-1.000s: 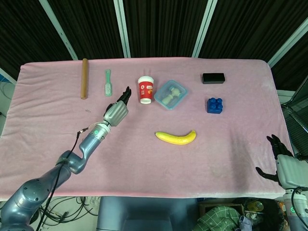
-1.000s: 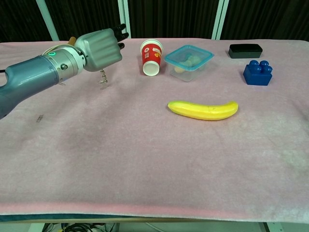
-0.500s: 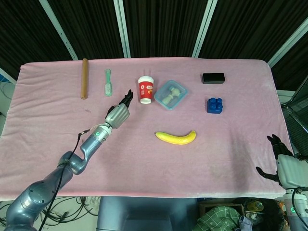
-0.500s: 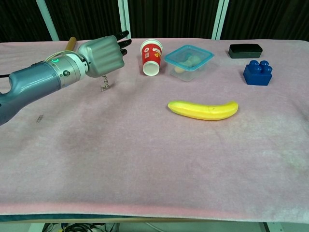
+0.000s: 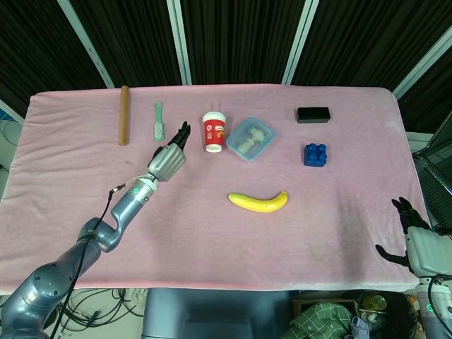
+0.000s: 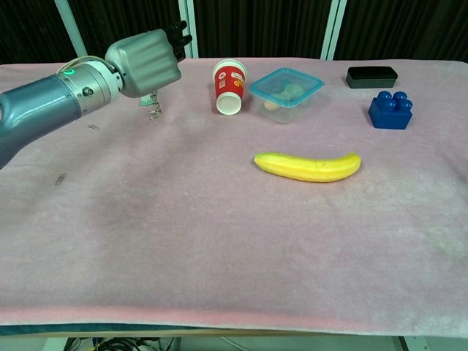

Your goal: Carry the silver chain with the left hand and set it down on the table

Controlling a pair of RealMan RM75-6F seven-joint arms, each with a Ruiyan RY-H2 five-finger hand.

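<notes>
In the head view the left hand [image 5: 167, 160] hovers over the pink worktop [image 5: 85, 176] beside the red cup [image 5: 214, 131]; the right hand [image 5: 417, 240] idles off the near corner, fingers spread, empty. In the chest view the silver chain [image 6: 153, 107] dangles from the left hand's grip, apparently above the cloth, ready for lowering.
</notes>
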